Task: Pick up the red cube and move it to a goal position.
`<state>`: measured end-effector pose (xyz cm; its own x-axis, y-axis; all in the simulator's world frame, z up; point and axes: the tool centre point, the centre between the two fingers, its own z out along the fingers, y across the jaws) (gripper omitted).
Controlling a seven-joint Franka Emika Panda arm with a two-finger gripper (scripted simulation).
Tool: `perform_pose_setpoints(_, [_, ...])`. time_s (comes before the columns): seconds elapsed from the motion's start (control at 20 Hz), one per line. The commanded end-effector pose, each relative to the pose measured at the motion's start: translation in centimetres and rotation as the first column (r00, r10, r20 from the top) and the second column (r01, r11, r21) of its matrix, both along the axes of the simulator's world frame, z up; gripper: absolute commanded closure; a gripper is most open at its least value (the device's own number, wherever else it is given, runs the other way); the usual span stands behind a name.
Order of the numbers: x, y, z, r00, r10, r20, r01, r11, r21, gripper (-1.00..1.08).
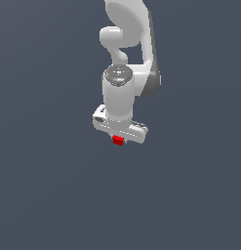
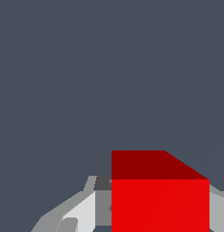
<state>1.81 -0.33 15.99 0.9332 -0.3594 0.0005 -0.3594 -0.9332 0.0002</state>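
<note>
The red cube (image 1: 117, 140) shows as a tiny bright red block right under the white bar of my gripper (image 1: 118, 138), in the middle of the exterior view. The wrist view has the red cube (image 2: 159, 199) large and close, sitting between the two grey-white fingers (image 2: 84, 210), whose pads meet its sides. My gripper is shut on the cube. The left fingertip shows inside the wrist view; the right one is mostly hidden behind the cube. No goal marker shows in either view.
The white arm (image 1: 126, 58) reaches in from the exterior view's upper middle. Plain dark grey-blue ground (image 1: 49, 185) fills everything else in both views.
</note>
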Motion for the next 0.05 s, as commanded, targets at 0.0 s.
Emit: perform_pose_setpoints(0.0, [0.12, 0.0, 0.16, 1.0, 0.0, -0.001, 0.0, 1.0, 0.0, 1.08])
